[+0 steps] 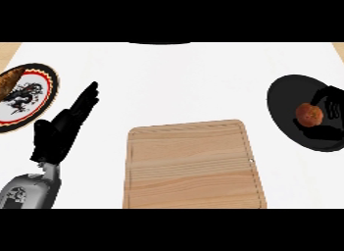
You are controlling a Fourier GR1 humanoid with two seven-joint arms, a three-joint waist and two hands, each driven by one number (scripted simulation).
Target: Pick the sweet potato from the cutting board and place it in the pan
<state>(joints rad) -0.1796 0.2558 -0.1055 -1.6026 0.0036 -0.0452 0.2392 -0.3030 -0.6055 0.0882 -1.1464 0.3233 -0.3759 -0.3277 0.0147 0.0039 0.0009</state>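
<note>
The sweet potato (309, 114), a round reddish-brown lump, is over the black pan (290, 105) at the right of the counter. My right hand (338, 109) comes in from the right edge and is curled round the potato, fingers over its top and thumb below it; the black fingers are hard to separate from the pan. The wooden cutting board (194, 164) lies in the lower middle with nothing on it. My left hand (59, 132) rests open at the left, fingers straight and pointing up and to the right, holding nothing.
A round plate (37, 100) with a red and black rim and a dark pattern sits at the far left, with a brown croissant (4, 84) on its upper part. White counter lies between the board and the pan.
</note>
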